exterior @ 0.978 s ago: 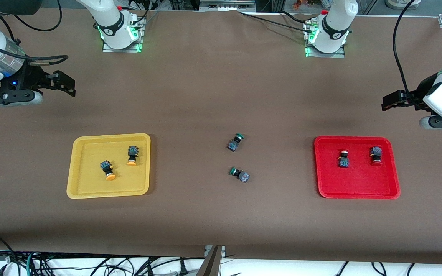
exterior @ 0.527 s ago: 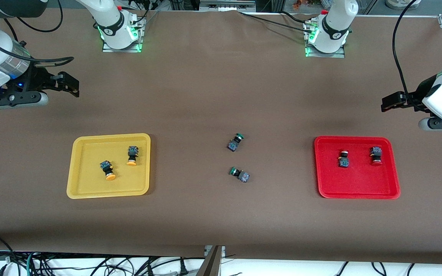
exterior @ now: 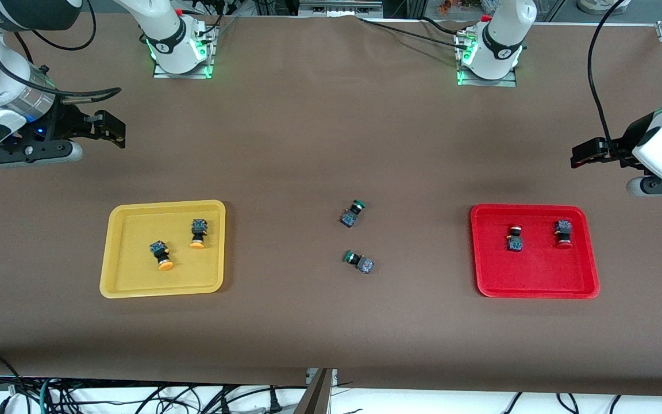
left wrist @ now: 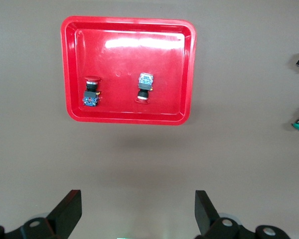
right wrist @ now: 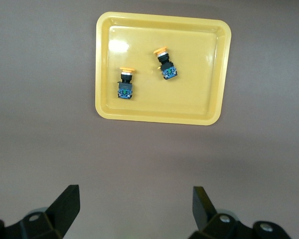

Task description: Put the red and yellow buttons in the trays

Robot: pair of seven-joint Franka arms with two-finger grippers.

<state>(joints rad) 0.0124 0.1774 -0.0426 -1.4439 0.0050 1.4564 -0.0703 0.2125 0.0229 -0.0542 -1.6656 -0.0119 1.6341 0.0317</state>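
Observation:
The yellow tray (exterior: 118, 287) holds two yellow-capped buttons, one (exterior: 160, 255) beside the other (exterior: 198, 232); they also show in the right wrist view (right wrist: 125, 84) (right wrist: 165, 64). The red tray (exterior: 538, 287) holds two red-capped buttons (exterior: 515, 237) (exterior: 563, 233), also in the left wrist view (left wrist: 91, 91) (left wrist: 145, 87). My right gripper (exterior: 114, 127) is open and empty, up over bare table near the right arm's end. My left gripper (exterior: 582, 153) is open and empty, up over bare table near the left arm's end.
Two green-capped switches (exterior: 353, 213) (exterior: 359, 261) lie on the brown table mat between the trays. The arm bases (exterior: 179, 46) (exterior: 489, 52) stand along the table's back edge. Cables hang below the front edge.
My right gripper has moved a little toward the table's middle and slightly lower in the front view. The left arm has barely moved. The buttons and trays have not moved.

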